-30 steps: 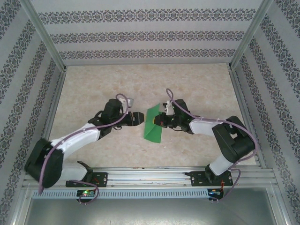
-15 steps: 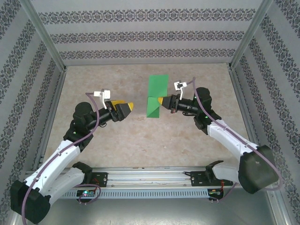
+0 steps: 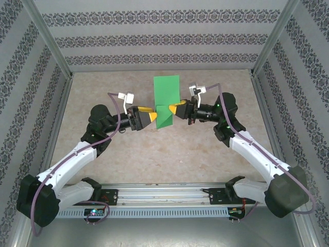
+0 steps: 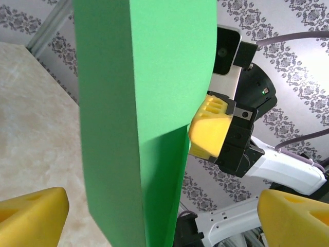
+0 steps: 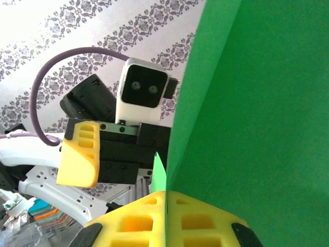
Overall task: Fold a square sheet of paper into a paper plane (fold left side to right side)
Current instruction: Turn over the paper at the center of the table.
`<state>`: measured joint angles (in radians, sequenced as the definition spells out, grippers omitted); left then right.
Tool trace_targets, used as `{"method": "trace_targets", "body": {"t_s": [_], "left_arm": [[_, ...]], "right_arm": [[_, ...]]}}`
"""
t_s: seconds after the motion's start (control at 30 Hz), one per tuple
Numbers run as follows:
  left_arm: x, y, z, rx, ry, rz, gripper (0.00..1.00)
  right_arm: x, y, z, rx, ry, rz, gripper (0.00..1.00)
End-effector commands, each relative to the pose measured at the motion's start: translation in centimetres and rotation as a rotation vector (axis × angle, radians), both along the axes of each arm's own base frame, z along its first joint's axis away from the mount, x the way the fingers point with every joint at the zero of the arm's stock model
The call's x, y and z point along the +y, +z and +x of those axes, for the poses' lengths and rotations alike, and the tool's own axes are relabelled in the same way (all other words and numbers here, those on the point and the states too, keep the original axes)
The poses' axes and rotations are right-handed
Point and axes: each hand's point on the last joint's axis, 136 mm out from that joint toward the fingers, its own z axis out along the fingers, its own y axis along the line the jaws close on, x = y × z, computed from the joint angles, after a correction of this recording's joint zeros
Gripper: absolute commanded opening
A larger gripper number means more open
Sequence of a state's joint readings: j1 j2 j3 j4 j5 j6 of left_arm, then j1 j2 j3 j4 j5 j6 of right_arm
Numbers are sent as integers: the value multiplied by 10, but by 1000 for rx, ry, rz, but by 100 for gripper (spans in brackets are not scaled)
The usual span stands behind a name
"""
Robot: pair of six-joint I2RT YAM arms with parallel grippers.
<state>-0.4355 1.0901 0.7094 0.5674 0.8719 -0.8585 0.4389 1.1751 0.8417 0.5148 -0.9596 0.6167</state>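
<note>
From above, the green paper (image 3: 166,92) is up in the air over the middle of the table (image 3: 128,164). It stands tall between the two arms and does not lie flat. Its lower part is bent over along a crease. The right pincer (image 3: 174,110) comes in from the right, and its yellow tips are pinched tight on the paper's right edge, low down. The left pincer (image 3: 152,116) comes in from the left, with its yellow tips right at the paper's left edge — from up here I cannot tell if they touch it. In the left wrist view, the green paper (image 4: 133,103) looks like a tall strip in the middle. The left pincer (image 4: 162,221) is spread wide. One yellow finger (image 4: 31,216) sits at the bottom left and the other at the bottom right, far apart. The paper stands between them and is not squeezed. Past the paper's right edge, the right pincer (image 4: 198,131) pokes out, with its yellow tip pressed on the sheet. In the right wrist view, the green paper (image 5: 257,92) takes up the right side. At the bottom, the right pincer (image 5: 167,216) has its two yellow fingers squeezed together, with the thin paper edge caught in the seam between them. Across from it is the left pincer — one yellow finger (image 5: 79,154) shows, below a white camera (image 5: 141,90), and its other finger is hidden behind the paper.
</note>
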Motion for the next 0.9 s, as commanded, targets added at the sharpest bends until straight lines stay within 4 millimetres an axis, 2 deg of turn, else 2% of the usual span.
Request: {"method": "trace_targets", "body": {"t_s": [0.0,0.07,0.23,0.27,0.5,0.57,0.67,0.77,0.87], "left_arm": [[-8,31,-11,-91,-63,-51,92],[-10,30,-11,-88,-72,-51,88],[-10,30,-6,-84,-47,-55,63],[-8,30,-4,-84,-26,-52,61],[-6,23,3,-63,19,-32,19],[-6,21,4,-53,22,-26,9],[-5,15,4,-36,28,-5,6],[-2,5,5,-15,51,46,3],[4,-15,5,28,96,161,2]], "right_arm": [[7,20,-8,-92,43,26,0],[10,19,-8,-86,47,25,1],[10,14,-3,-67,30,20,8],[10,13,-2,-63,28,18,9],[6,8,-1,-42,8,12,22],[4,4,0,-31,-4,4,29],[-6,-6,7,3,-53,-14,39],[-25,-21,21,54,-156,-46,47],[-53,-50,40,135,-323,-132,50]]}}
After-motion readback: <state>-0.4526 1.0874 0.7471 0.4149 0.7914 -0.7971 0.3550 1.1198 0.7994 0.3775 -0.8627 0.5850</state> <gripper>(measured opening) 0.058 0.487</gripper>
